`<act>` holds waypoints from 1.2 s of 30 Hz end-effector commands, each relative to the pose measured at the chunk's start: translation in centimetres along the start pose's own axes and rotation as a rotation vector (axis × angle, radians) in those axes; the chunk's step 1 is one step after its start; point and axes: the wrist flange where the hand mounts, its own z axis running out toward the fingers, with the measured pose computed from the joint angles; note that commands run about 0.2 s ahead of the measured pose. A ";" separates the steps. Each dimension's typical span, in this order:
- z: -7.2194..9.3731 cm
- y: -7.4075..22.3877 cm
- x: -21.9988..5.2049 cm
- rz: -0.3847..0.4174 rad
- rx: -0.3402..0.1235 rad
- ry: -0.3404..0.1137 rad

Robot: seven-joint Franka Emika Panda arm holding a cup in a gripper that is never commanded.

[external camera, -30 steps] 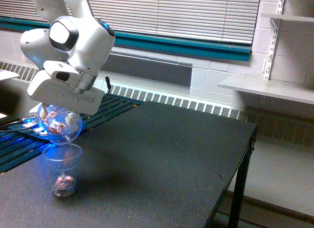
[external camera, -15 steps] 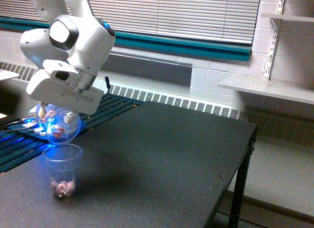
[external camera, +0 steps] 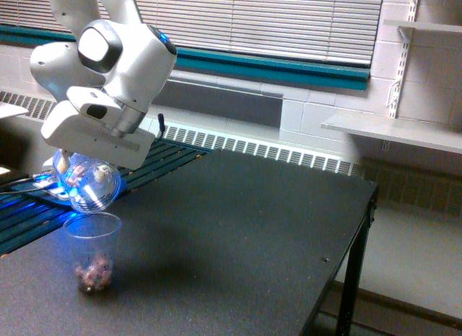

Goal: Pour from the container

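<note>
A: Below the fingers (external camera: pixel 63 162), clamped on the tilted container (external camera: pixel 88 186), stands one cup (external camera: pixel 92 251). Risk?

B: Container mouth sits just above the cup rim. Excess tilt may drop pieces onto the table (external camera: pixel 238 235).

A: Count?

B: One gripper (external camera: pixel 85 165), one container, one cup. Pieces in the cup: too small to count.

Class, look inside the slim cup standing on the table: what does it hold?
A small heap of reddish pieces lies at the bottom of the slim cup; above them it looks empty. Their count is too blurred to tell.
</note>
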 end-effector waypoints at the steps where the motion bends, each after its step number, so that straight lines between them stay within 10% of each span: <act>1: -0.3 -0.7 0.1 -0.045 -0.028 -0.002; 16: 0.0 -1.0 0.7 -0.054 -0.034 -0.013; 36: -2.3 -0.3 1.3 -0.062 0.102 0.069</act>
